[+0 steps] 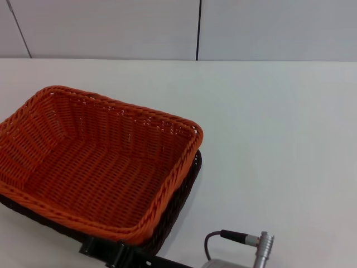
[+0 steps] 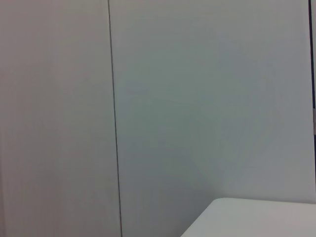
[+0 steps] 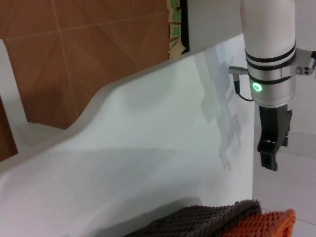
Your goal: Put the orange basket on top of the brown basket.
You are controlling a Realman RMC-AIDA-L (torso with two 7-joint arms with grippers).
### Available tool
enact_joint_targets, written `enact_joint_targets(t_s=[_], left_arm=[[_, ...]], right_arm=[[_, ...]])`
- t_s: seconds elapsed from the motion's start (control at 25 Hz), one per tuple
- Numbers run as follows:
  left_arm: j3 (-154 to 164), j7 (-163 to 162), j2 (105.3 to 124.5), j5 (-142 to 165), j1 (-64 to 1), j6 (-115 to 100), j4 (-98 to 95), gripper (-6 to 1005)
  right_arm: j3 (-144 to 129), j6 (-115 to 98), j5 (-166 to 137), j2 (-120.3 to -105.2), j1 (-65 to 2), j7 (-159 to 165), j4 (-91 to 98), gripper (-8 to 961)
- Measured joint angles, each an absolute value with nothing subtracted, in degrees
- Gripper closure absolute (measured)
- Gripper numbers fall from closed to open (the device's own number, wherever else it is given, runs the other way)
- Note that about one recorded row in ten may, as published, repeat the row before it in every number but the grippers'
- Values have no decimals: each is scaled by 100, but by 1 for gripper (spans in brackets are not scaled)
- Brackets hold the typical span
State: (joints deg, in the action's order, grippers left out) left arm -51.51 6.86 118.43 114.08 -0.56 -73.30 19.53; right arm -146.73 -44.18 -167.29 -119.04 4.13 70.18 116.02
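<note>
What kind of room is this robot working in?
Probably a lab or test room, though that is a guess: a plain white table against bare grey wall panels, holding only the orange basket nested on the brown basket.

Pale wall (image 2: pixel 207 98) with a thin dark vertical seam (image 2: pixel 114 128); the rounded corner of a white table (image 2: pixel 252 219) lies below.

White cylindrical arm segment (image 3: pixel 269 44) with black bands, green ring light, silver collar, black gripper (image 3: pixel 271 140); silver cable connector (image 1: pixel 261 248) with black lead.
</note>
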Motion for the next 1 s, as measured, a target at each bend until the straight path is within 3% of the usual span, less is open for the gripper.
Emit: enact_joint_targets(t_s=[0.16,0.44,1.0], left_arm=[[-5146,686,11848,11406,-64,-7331,1936,331],[-5183,686,11847,11363,-76,-7363,1853,331],[-5164,685,11839,11394,-123,-7332,1659,331]], right_arm=[[-14892,-3558,-16700,-11889,285,7149,11192,220],[-15356,-1023,-16634,-11918,-593,8896,10156,220],[-14335,371,-16320,-11987,-215,8515,9920,220]])
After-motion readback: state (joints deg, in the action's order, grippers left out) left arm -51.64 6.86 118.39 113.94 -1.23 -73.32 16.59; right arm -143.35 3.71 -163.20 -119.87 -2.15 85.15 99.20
